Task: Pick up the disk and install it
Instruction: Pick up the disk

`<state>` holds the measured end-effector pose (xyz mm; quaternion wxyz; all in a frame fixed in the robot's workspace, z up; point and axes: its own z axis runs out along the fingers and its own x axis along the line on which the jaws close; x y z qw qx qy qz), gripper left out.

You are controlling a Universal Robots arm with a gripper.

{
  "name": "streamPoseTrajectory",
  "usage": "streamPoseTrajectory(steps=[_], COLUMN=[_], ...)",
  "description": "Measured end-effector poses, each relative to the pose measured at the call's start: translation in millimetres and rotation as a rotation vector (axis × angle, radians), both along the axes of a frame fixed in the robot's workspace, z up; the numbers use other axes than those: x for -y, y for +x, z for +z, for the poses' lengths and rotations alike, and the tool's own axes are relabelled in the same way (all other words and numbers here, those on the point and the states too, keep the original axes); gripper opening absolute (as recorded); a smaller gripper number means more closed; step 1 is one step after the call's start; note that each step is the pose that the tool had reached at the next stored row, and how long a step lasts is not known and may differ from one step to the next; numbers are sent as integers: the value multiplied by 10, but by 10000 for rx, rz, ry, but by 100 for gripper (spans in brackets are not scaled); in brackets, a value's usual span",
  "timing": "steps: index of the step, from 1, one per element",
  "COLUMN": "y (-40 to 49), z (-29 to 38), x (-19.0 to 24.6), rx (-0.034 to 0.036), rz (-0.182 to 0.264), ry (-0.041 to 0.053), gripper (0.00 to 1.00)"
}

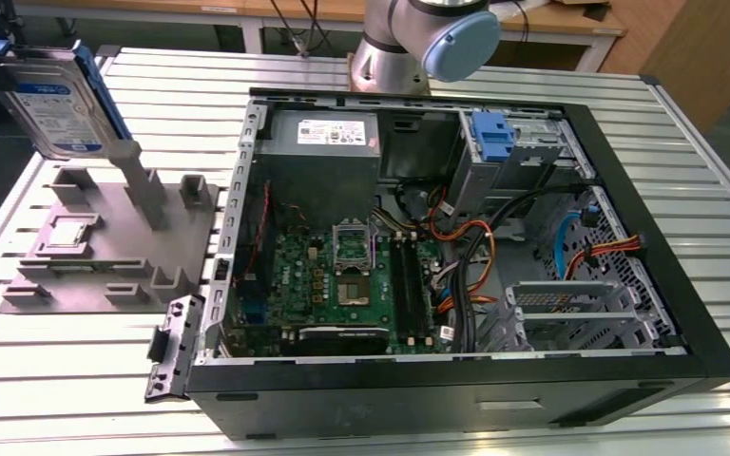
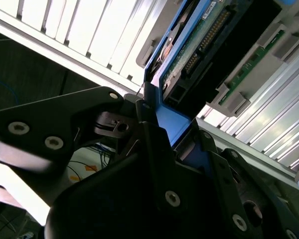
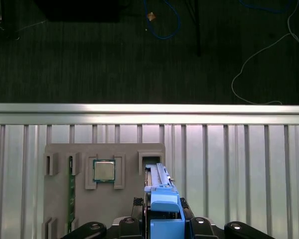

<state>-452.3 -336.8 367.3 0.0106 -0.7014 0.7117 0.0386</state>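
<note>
The gripper grips the disk by its blue rail, over the grey holder on the worktop

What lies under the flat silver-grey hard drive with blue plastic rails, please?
A grey slotted fixture plate, holding a square processor chip and a green memory stick. The hard drive covers the plate directly beneath it.
</note>
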Motion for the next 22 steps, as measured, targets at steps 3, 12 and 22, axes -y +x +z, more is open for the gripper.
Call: streamPoseTrajectory(steps=[3,12,22], y=[0,0,0], z=[15,52,87], x=[0,0,0], rx=[-2,-11,-10], rz=[0,0,0], ry=[17,43,46], gripper=[37,37,37])
